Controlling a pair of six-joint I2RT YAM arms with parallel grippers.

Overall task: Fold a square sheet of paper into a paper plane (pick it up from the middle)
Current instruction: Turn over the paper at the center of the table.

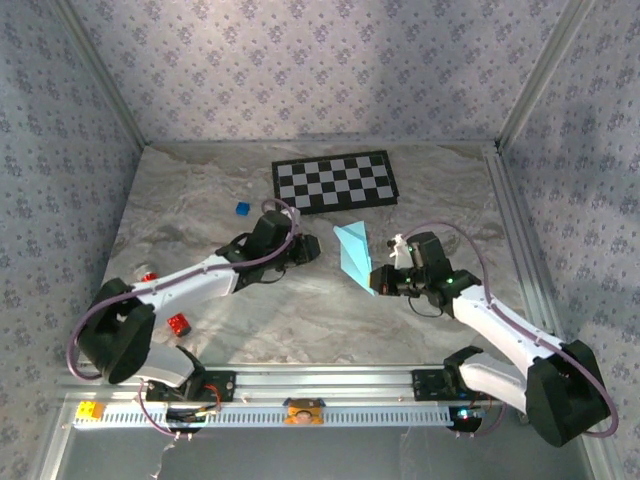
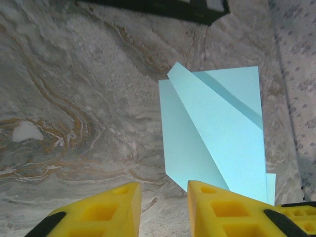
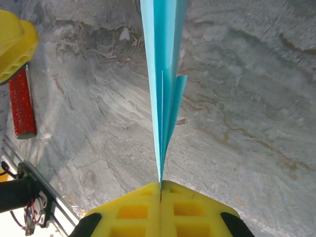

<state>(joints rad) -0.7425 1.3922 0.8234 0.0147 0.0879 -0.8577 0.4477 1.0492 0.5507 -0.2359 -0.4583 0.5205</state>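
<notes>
Gripping the plane (image 3: 163,49), right tool (image 3: 160,187) clenched; left tool (image 2: 164,192) gaped empty; checkerboard (image 1: 334,181) and cube (image 1: 241,209) lay beyond on marbled worktop (image 1: 300,315).

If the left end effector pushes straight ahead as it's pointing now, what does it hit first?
Probably the paper, just ahead of the left end effector and pinched in the right end effector. Height is unclear, so it could pass beneath.
</notes>
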